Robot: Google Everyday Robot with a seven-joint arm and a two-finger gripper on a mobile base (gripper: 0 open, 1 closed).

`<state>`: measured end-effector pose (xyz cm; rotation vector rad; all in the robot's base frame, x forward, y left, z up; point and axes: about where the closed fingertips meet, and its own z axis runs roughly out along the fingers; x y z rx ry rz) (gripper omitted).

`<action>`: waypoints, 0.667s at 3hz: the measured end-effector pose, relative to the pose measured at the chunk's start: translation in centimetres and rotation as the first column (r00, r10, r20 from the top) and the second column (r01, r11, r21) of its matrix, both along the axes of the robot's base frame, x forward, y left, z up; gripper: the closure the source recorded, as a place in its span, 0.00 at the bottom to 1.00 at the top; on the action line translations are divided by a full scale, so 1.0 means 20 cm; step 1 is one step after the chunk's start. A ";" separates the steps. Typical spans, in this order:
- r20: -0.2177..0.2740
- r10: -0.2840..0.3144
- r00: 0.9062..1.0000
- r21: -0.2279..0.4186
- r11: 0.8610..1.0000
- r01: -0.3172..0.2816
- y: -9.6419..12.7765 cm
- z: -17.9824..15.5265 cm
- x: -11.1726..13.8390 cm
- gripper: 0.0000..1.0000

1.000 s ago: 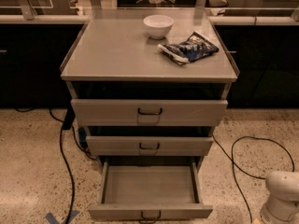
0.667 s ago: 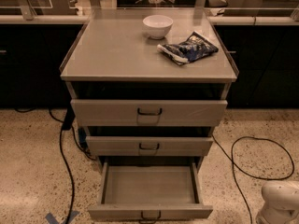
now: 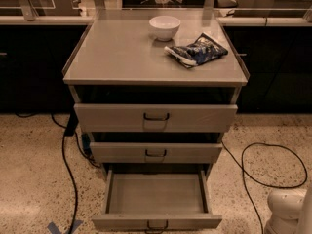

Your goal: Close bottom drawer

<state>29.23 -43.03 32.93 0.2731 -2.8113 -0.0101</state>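
arm (image 3: pixel 287 211) dropped lower — bottom drawer (image 3: pixel 156 195) open — gripper out of view, jaws unseen

Bowl (image 3: pixel 164 27) behind bag (image 3: pixel 196 50) on cabinet (image 3: pixel 122 57), tool unseen

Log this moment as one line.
bottom drawer: pulled out, empty | gripper: out of view | arm: lower right, clear of drawer | contact: none

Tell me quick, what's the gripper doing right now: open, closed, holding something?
Gripper: low at the right edge, apart from the open bottom drawer; whether it is open or closed cannot be told.
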 end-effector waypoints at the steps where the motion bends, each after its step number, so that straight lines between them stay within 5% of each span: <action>1: -0.017 0.011 1.000 -0.022 1.000 -0.011 0.02 -0.10 -0.02 0.00; 2: 0.020 0.014 1.000 -0.029 0.999 -0.013 0.05 -0.21 -0.01 0.00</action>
